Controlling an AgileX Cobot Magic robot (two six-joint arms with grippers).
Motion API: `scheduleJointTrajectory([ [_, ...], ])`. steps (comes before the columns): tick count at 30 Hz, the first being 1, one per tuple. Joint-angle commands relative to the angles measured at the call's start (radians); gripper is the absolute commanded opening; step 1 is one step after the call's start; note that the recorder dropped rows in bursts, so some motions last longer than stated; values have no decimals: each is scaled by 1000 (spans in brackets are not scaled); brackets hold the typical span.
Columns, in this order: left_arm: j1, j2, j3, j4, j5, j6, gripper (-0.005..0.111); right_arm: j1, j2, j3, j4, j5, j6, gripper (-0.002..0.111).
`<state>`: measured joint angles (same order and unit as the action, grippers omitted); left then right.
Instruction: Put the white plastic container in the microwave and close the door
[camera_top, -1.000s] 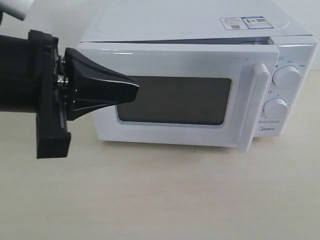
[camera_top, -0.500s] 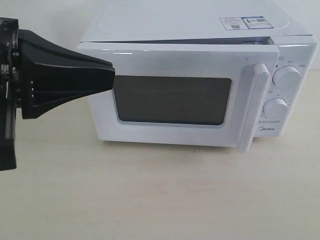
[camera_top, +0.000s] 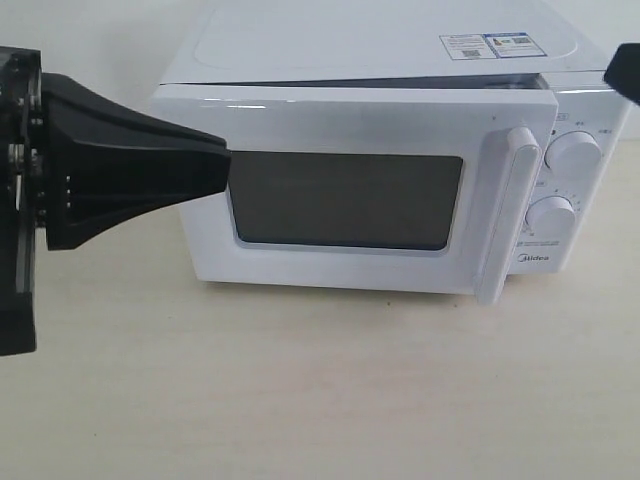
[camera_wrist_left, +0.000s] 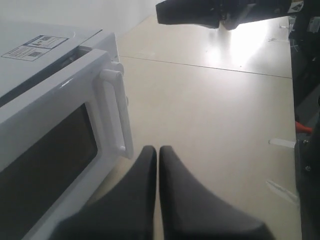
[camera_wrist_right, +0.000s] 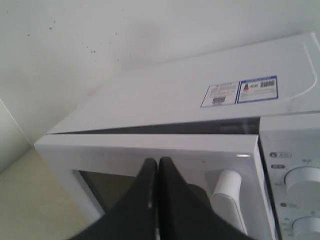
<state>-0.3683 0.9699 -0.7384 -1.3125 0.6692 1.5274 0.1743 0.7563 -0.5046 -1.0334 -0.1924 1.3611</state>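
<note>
The white microwave (camera_top: 330, 40) stands at the back of the table, its door (camera_top: 340, 125) swung almost to the body, with a thin dark gap left along the top. The mesh window (camera_top: 345, 200) is dark, and the white plastic container is hidden or out of view. My left gripper (camera_top: 224, 166) is shut and empty, its tip in front of the door's hinge-side edge. In the left wrist view the left gripper (camera_wrist_left: 158, 148) sits near the bar handle (camera_wrist_left: 115, 110). My right gripper (camera_wrist_right: 158, 161) is shut and empty, off to the right of the door (camera_wrist_right: 150, 152).
Two round dials (camera_top: 573, 153) (camera_top: 552, 213) sit right of the handle (camera_top: 505, 215). A sticker (camera_top: 487, 45) lies on the microwave's top. A black corner of the right gripper (camera_top: 625, 70) shows at the upper right edge. The beige table (camera_top: 300, 390) stretches in front of the microwave.
My left gripper has drawn back leftward from the door's window and now holds still. A piece of the right gripper has come into the exterior view at the upper right.
</note>
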Motion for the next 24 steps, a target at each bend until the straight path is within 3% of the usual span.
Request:
scheduleJointTrajectory([
  [1, -3, -6, 7, 1, 0, -10, 4, 21, 25, 3, -12, -5, 62, 0],
  [10, -3, -6, 7, 1, 0, -10, 4, 21, 23, 3, 8, -57, 65, 0],
  [13, -3, -6, 7, 1, 0, -10, 4, 21, 23, 1, -5, -119, -36, 0],
  [20, -3, -6, 7, 1, 0, -10, 4, 21, 23, -32, -8, 305, -153, 0],
  [24, -3, -6, 7, 1, 0, -10, 4, 41, 25, -107, 102, 658, -618, 0],
])
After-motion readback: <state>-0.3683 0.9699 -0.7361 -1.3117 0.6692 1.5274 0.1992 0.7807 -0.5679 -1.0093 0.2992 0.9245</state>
